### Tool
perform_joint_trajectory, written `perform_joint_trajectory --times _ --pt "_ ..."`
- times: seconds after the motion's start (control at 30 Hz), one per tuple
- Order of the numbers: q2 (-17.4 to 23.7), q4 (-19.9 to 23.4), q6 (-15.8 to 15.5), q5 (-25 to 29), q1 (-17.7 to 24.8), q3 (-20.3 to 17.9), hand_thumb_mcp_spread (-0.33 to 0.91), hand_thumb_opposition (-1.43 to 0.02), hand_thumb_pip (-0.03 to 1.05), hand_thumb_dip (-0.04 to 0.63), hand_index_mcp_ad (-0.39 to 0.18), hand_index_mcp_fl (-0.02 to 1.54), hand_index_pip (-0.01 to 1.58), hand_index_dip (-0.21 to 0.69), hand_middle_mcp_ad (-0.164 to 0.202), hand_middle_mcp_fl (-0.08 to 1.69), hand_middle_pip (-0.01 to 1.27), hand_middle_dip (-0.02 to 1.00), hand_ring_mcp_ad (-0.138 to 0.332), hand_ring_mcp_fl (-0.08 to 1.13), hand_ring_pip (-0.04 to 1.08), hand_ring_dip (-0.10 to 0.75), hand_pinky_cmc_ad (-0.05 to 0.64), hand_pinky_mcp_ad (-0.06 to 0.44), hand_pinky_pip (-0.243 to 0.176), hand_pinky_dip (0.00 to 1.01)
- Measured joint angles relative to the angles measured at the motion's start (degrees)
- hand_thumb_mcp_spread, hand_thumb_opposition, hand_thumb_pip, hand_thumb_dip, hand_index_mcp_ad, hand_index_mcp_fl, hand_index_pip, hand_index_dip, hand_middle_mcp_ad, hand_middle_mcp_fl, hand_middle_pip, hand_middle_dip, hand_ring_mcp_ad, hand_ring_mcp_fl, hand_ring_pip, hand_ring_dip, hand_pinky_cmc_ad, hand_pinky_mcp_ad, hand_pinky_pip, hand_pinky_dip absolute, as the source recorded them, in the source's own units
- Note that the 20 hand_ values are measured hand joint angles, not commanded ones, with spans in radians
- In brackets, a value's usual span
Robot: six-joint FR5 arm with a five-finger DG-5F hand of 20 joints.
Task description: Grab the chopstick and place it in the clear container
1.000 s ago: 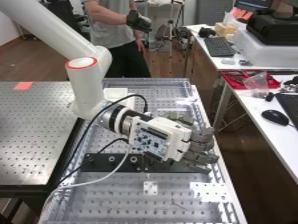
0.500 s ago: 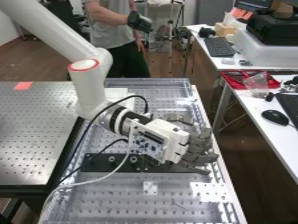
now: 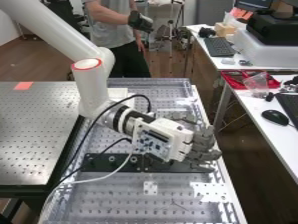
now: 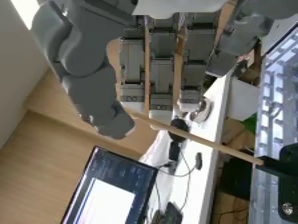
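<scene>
Chopstick (image 4: 213, 144) near level hand (image 3: 202, 142), fingers (image 4: 161, 75) straight, slightly spread; hand slightly farther toward high view's right than before.

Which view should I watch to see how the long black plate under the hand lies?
The high view: it shows most of the black plate lying crosswise, though the hand hides part. The wrist view catches what looks like one portion, cut off by the picture's edge, with the chopstick running up close to it.
</scene>
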Motion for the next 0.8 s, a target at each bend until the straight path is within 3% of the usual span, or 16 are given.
perform_joint_trajectory --times 0.03,0.5,0.8 --pt "-0.1 0.0 0.0 0.1 0.0 0.0 0.6 -0.82 0.67 0.307 0.012 0.07 1.52 0.087 0.075 0.39 0.91 0.72 0.084 0.5 0.08 0.548 0.36 0.159 0.042 0.18" --pt "-0.8 -0.1 0.3 0.2 -0.3 0.9 0.61 -0.83 0.63 0.309 -0.005 0.22 1.52 0.087 0.075 0.5 0.91 0.73 0.087 0.57 0.08 0.578 0.386 0.183 0.075 0.18" --pt "-0.8 -0.5 0.2 0.0 -0.5 1.3 0.61 -0.84 0.62 0.309 -0.012 0.25 1.52 0.087 0.058 0.53 0.9 0.74 0.066 0.6 0.08 0.581 0.403 0.185 0.086 0.18"
